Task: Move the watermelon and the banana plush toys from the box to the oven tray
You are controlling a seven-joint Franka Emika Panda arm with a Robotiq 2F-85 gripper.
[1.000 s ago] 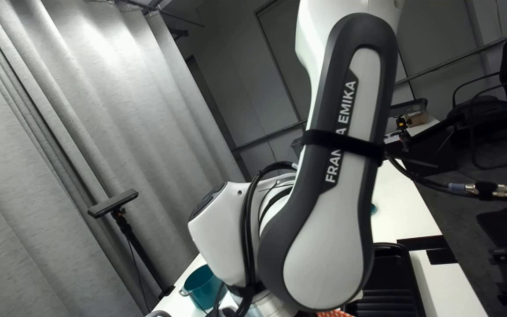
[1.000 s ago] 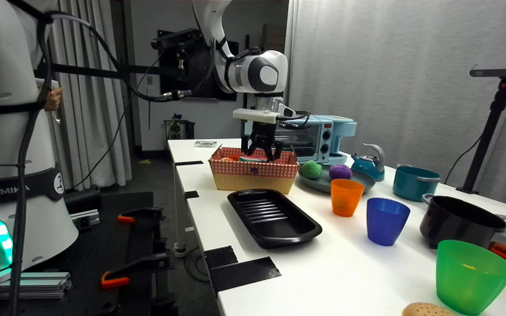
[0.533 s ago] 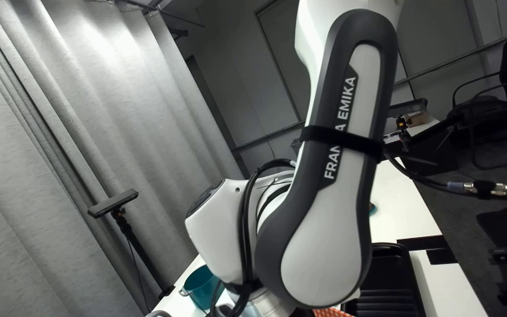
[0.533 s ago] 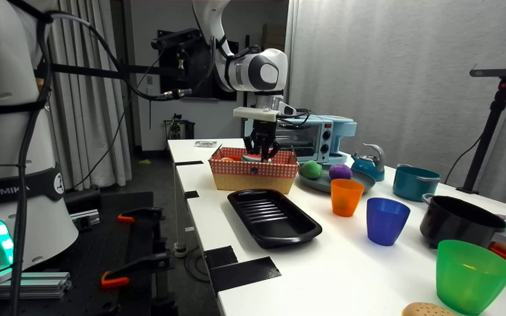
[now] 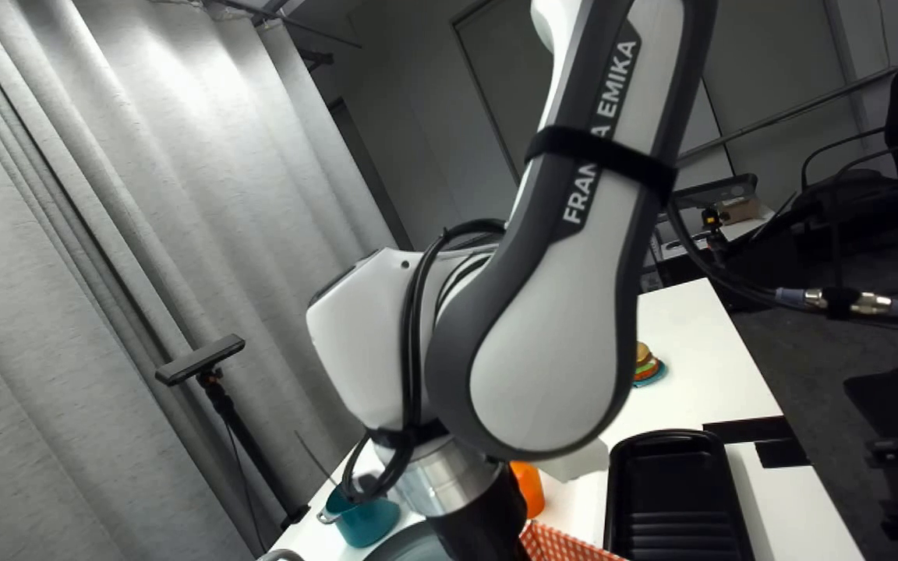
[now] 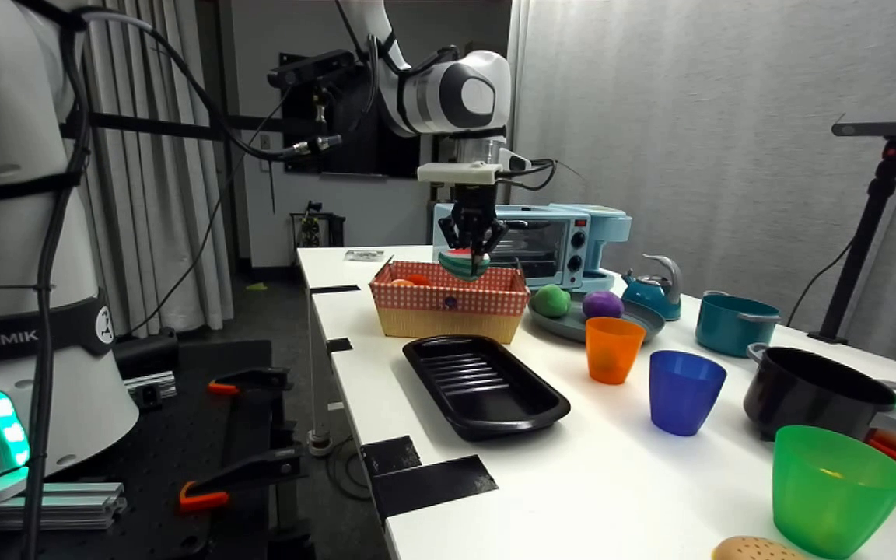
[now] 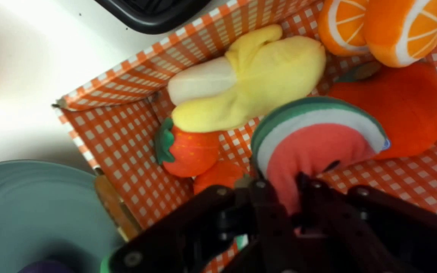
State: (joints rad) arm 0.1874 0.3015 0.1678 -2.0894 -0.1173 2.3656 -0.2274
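Arm link (image 5: 554, 351): "FRAN_A EMIKA", gap under black strap (image 5: 601, 160).
Dark band (image 6: 72, 327): "KA EMIK", left end cut by frame edge.

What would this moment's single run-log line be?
tool: shut on watermelon plush, held up at box opening | banana plush: inside box | oven tray: beside box, neither plush on it yet

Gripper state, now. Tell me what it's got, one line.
Gripper: closed, holding the watermelon plush pinched between its fingers, over the checkered box.
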